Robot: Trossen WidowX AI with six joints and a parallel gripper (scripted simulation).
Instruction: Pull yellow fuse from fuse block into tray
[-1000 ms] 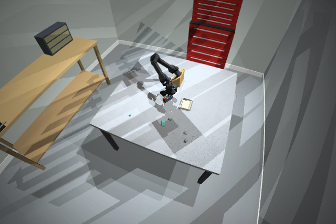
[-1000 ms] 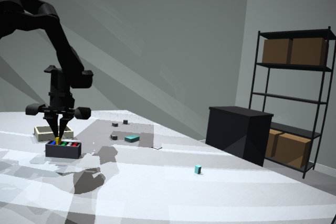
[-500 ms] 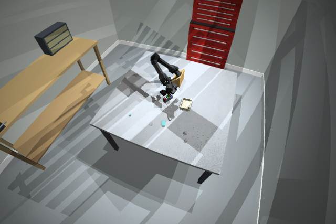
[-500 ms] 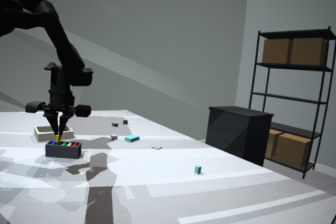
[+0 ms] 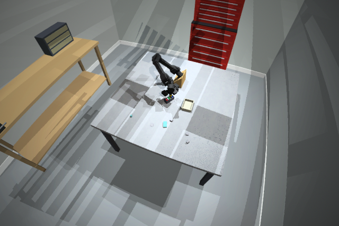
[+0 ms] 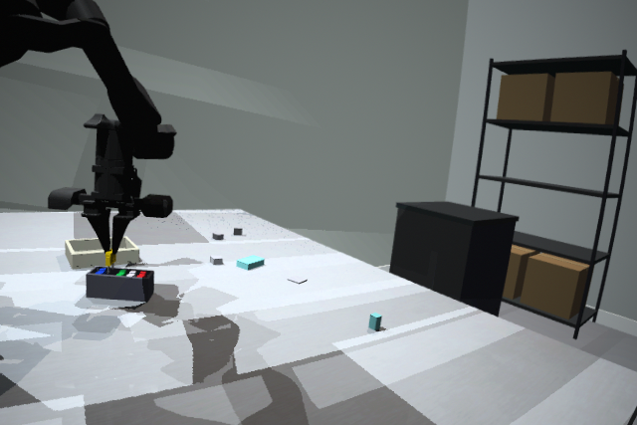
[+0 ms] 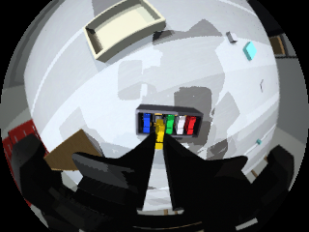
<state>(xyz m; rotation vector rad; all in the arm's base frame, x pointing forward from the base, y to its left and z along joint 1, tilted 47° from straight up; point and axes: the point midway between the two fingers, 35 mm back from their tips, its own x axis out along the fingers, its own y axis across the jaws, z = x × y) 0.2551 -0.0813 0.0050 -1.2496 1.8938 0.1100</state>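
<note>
My gripper (image 5: 170, 94) (image 6: 110, 254) (image 7: 158, 135) is shut on the yellow fuse (image 6: 108, 259) (image 7: 159, 132), which is upright and raised above the other fuses. Its thin lower end is at or just above the top of the dark fuse block (image 6: 118, 289) (image 7: 169, 109); I cannot tell whether it is fully clear. The blue fuse (image 6: 101, 271) (image 7: 147, 123), green fuse (image 6: 121, 273) (image 7: 170, 124), white fuse (image 7: 181, 124) and red fuse (image 6: 141, 274) (image 7: 191, 125) sit in the block. The cream tray (image 5: 187, 105) (image 6: 95, 259) (image 7: 121, 28) stands apart from the block and holds nothing visible.
A tan panel (image 5: 180, 79) (image 7: 72, 151) stands near the arm. A flat cyan block (image 5: 164, 124) (image 6: 250, 262) (image 7: 249, 50), a small teal block (image 5: 131, 115) (image 6: 374, 321) and several small grey pieces lie on the table.
</note>
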